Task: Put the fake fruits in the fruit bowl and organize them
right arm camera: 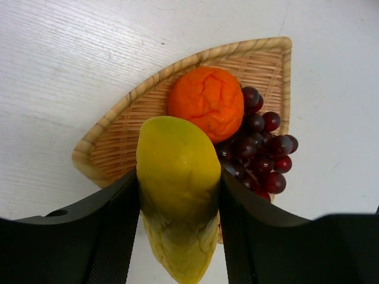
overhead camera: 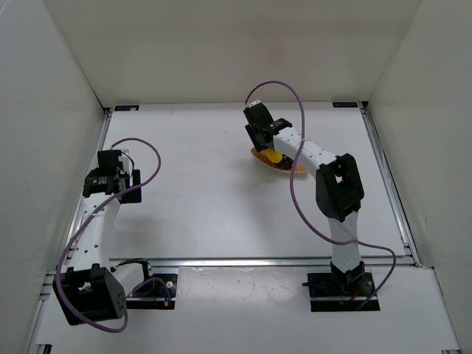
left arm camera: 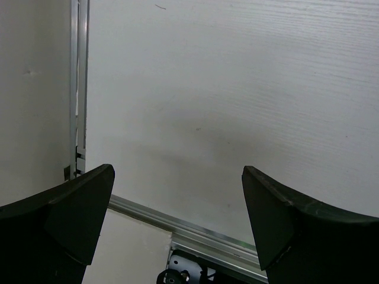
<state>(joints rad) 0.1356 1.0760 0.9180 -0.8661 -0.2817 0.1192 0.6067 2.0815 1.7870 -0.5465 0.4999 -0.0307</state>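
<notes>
The tan wicker fruit bowl (right arm camera: 127, 121) lies on the white table, also in the top view (overhead camera: 298, 169) at the back centre. A round orange (right arm camera: 206, 102) and a dark purple grape bunch (right arm camera: 262, 148) rest in it. My right gripper (right arm camera: 177, 189) is shut on the stubby yellow banana-like piece (right arm camera: 176, 177) and holds it above the bowl's near rim; in the top view this gripper (overhead camera: 271, 150) is over the bowl, with the yellow piece (overhead camera: 274, 157) showing below it. My left gripper (left arm camera: 177, 201) is open and empty, at the left of the table (overhead camera: 112, 177).
White walls enclose the table on three sides. Aluminium rails run along the left (left arm camera: 79, 89), the right (overhead camera: 387, 184) and the front edge (overhead camera: 258, 261). Purple cables loop from both arms.
</notes>
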